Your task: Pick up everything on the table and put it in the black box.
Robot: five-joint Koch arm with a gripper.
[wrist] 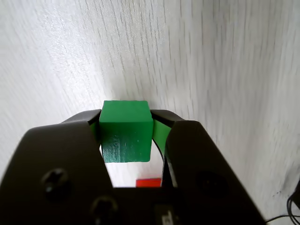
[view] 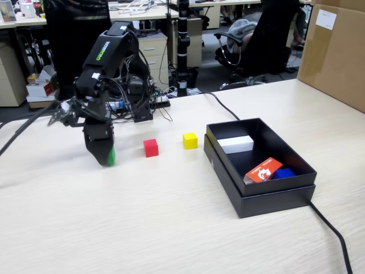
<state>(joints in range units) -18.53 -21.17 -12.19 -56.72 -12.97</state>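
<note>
In the right half of the fixed view a black box is seen resting on the table, nested in a slightly wider black lid. Three things are held inside it: a white rectangular block lies flat against the far left wall, an orange packet with a white mark leans near the front left corner, and a small blue cube is partly hidden just behind the packet. None of the other cubes is seen inside the box. A yellow cube is placed on the table just left of the box, apart from its wall, and a red cube sits a little further left, apart from the yellow one. At the left of the frame the black arm is bent down, and its gripper is lowered to the tabletop with a green cube showing at its tip. In the wrist view the green cube is shown at the centre of the frame, pinched between the two dark jaws of the gripper, whose green-lined inner faces are pressed against its left and right sides; pale wood grain fills the frame beyond it. A big brown cardboard carton stands at the upper right of the fixed view.
</note>
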